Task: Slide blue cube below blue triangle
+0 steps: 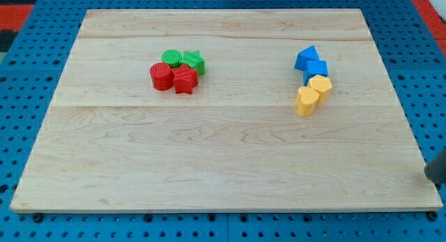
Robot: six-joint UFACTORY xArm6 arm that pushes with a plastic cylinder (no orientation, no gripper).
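Observation:
The blue triangle (306,57) lies at the upper right of the wooden board (223,158). The blue cube (316,69) sits just below it and a little to the right, touching it. A dark rod (436,165) shows at the view's right edge, beyond the board's lower right corner. Its lower end, my tip (430,178), is far from both blue blocks, well below and to the right of them.
A yellow hexagon block (320,86) touches the blue cube from below, with a yellow block (306,100) below it. At the upper left centre a green cylinder (171,58), green star (193,62), red cylinder (161,76) and red star (185,79) cluster together.

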